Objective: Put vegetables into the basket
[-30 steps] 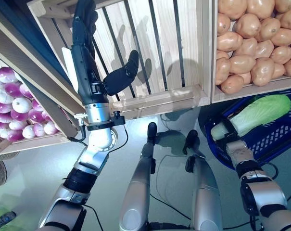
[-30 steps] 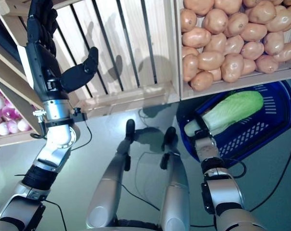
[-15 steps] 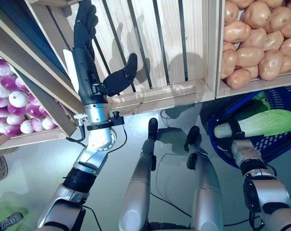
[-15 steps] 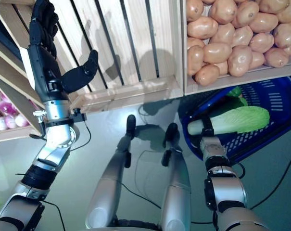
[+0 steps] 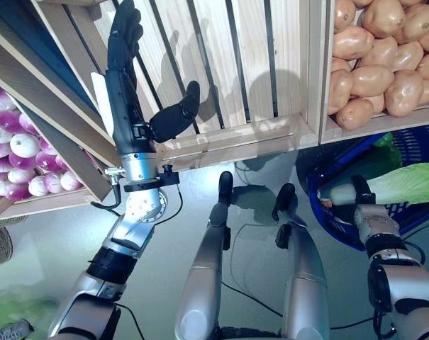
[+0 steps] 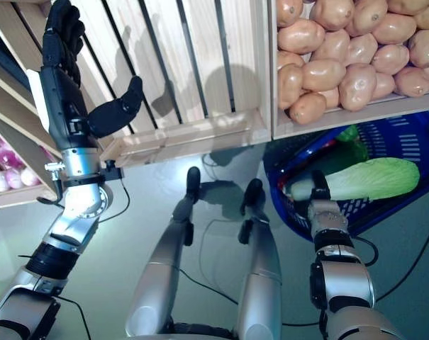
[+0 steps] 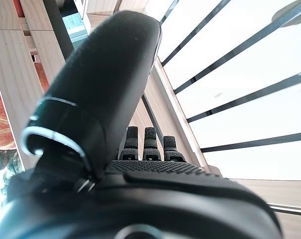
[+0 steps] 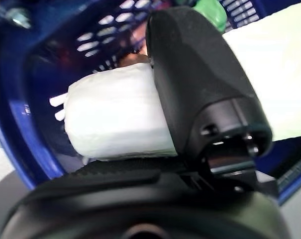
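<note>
Blue basket (image 5: 335, 205) is your landmark: in the eye views the right robot hand (image 6: 320, 197) holds the cabbage (image 6: 370, 178) over it, ready for lowering. In the left wrist view, the left robot hand (image 7: 145, 144) rests open against the empty crate (image 5: 221, 78). In the right wrist view, the thumb clamps the white stem.

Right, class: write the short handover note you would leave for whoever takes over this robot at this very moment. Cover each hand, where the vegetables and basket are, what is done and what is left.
Right hand: shut on the white stem end of the cabbage, held over the blue basket and not yet let go.
Left hand: open and holding nothing, raised against the empty slatted crate.
Something green already shows in the basket behind the cabbage; what it is cannot be told.
Potatoes fill the crate above the basket; onions lie in the crate at far left.
Left to do: lower the cabbage, release it, fetch more vegetables.
</note>
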You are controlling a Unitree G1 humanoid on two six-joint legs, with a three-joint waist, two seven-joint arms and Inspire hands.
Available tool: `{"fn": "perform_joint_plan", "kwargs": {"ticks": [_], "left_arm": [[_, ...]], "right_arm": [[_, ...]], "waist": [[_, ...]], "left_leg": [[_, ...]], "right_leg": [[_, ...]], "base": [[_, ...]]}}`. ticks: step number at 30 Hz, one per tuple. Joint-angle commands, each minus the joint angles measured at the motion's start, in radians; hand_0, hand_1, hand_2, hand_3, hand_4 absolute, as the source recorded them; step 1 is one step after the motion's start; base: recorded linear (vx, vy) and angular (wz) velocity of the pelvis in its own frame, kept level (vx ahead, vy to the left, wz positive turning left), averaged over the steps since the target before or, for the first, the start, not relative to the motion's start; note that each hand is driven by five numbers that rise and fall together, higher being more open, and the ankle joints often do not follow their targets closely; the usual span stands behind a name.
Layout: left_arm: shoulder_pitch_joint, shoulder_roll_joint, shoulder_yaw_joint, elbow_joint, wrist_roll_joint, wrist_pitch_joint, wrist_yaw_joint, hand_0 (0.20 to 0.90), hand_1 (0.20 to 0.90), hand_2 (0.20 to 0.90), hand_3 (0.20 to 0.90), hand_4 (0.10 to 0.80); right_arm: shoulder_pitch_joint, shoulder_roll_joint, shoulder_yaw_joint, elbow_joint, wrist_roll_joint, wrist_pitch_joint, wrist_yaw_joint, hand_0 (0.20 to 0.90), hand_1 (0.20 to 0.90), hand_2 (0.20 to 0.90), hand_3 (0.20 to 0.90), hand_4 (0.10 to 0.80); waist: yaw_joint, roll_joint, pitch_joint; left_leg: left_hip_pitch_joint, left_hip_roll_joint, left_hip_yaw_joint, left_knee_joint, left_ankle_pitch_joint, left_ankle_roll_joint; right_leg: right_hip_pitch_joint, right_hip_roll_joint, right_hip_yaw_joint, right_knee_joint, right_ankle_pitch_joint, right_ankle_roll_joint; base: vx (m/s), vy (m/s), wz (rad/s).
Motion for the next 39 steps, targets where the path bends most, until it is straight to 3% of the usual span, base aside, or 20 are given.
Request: {"fn": "perform_joint_plan", "kwargs": {"ticks": [1, 8, 11, 15, 20, 23, 30, 34, 39], "left_arm": [[-0.004, 0.053, 0.058, -0.107, 0.009, -0.108, 0.005, 0.900, 0.900, 0.900, 0.900, 0.800], [0.017, 0.083, 0.067, -0.121, -0.084, -0.088, -0.114, 0.900, 0.900, 0.900, 0.900, 0.800], [0.043, 0.094, 0.059, -0.136, -0.179, -0.046, -0.280, 0.900, 0.900, 0.900, 0.900, 0.800], [0.128, 0.096, 0.054, -0.162, -0.255, -0.025, -0.450, 0.900, 0.900, 0.900, 0.900, 0.800], [0.256, 0.046, 0.032, -0.170, -0.325, 0.039, -0.708, 0.900, 0.900, 0.900, 0.900, 0.800], [0.341, 0.031, -0.011, -0.138, -0.355, 0.074, -0.864, 0.900, 0.900, 0.900, 0.900, 0.800], [0.434, 0.025, -0.094, 0.034, -0.348, 0.142, -1.003, 0.900, 0.900, 0.900, 0.900, 0.800], [0.460, 0.017, -0.160, 0.174, -0.303, 0.150, -1.034, 0.900, 0.900, 0.900, 0.900, 0.800], [0.446, 0.000, -0.235, 0.372, -0.161, 0.130, -0.997, 0.900, 0.900, 0.900, 0.900, 0.800]], "right_arm": [[0.112, -0.090, -0.005, 0.003, -0.139, 0.022, -0.100, 0.900, 0.900, 0.900, 0.900, 0.800], [0.162, -0.083, -0.006, 0.067, -0.226, 0.030, -0.062, 0.900, 0.900, 0.900, 0.900, 0.800], [0.204, -0.071, 0.002, 0.063, -0.312, 0.018, -0.032, 0.900, 0.900, 0.900, 0.900, 0.800], [0.306, -0.042, 0.015, -0.020, -0.422, -0.015, -0.014, 0.900, 0.900, 0.900, 0.900, 0.800], [0.500, 0.031, 0.022, -0.200, -0.576, -0.065, 0.024, 0.900, 0.900, 0.900, 0.900, 0.800], [0.634, 0.101, 0.097, -0.378, -0.735, -0.088, 0.035, 0.900, 0.900, 0.900, 0.900, 0.800], [0.782, 0.111, 0.228, -0.478, -1.030, -0.071, 0.243, 0.900, 0.900, 0.900, 0.900, 0.800], [0.798, 0.134, 0.246, -0.381, -0.923, -0.040, 0.376, 0.900, 0.900, 0.900, 0.900, 0.800], [0.786, 0.152, 0.310, -0.272, -1.062, -0.013, 0.396, 0.900, 0.900, 0.900, 0.900, 0.800]], "waist": [[0.001, -0.011, 0.000], [0.005, -0.042, 0.000], [0.008, -0.054, -0.014], [0.004, -0.059, -0.082], [-0.020, -0.059, -0.207], [-0.058, -0.065, -0.300], [-0.112, -0.053, -0.413], [-0.123, -0.048, -0.443], [-0.129, -0.044, -0.463]], "left_leg": [[0.012, -0.086, 0.005, 0.099, -0.106, 0.013], [0.189, -0.063, 0.018, 0.030, -0.114, 0.003], [0.302, -0.040, 0.025, -0.014, -0.115, -0.001], [0.400, -0.013, 0.044, -0.080, -0.107, -0.002], [0.552, 0.007, 0.072, -0.173, -0.101, 0.002], [0.633, 0.021, 0.099, -0.223, -0.091, 0.002], [0.725, 0.032, 0.145, -0.256, -0.109, 0.009], [0.767, 0.035, 0.163, -0.261, -0.129, 0.013], [0.804, 0.034, 0.173, -0.259, -0.148, 0.017]], "right_leg": [[0.121, 0.056, 0.018, -0.167, 0.128, 0.036], [0.319, 0.069, 0.003, -0.248, 0.126, 0.033], [0.439, 0.068, 0.007, -0.292, 0.120, 0.035], [0.534, 0.062, 0.012, -0.342, 0.121, 0.044], [0.678, 0.051, 0.021, -0.423, 0.129, 0.059], [0.740, 0.048, 0.037, -0.458, 0.139, 0.071], [0.798, 0.039, 0.061, -0.484, 0.133, 0.086], [0.830, 0.030, 0.064, -0.492, 0.123, 0.094], [0.862, 0.023, 0.069, -0.498, 0.114, 0.101]], "base": [[0.000, 0.000, 0.00], [0.030, 0.017, -0.06], [0.130, 0.066, -0.12], [0.168, 0.109, -0.08], [0.255, 0.162, -0.16], [0.307, 0.145, -0.19], [0.175, 0.128, -0.12], [0.098, 0.083, -0.12], [0.057, 0.052, -0.08]]}}
